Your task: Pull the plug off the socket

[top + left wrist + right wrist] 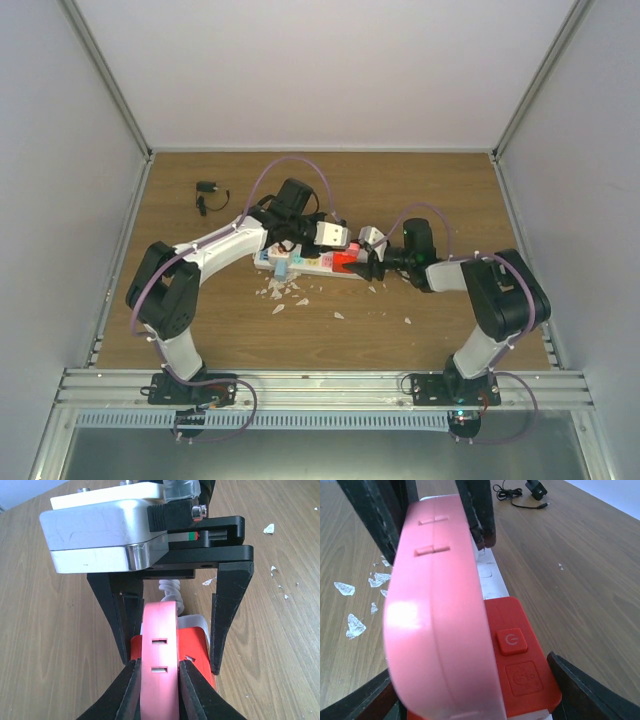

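The socket (300, 266) is a long white power strip in the middle of the table, with a red end (520, 655) that carries a power button. A pink flat plug (159, 645) stands on it beside the red end. My left gripper (159, 669) is shut on the pink plug (435, 605), one finger on each flat side. My right gripper (470, 672) straddles the red end (200, 645), its fingers (231, 620) against the strip's two sides. The plug's pins are hidden. The coiled white cord (170, 587) shows behind the plug.
A black adapter with a thin cable (208, 192) lies at the far left of the table, also in the right wrist view (530, 490). White flakes (285, 292) are scattered on the wood just in front of the strip. Grey walls enclose the table.
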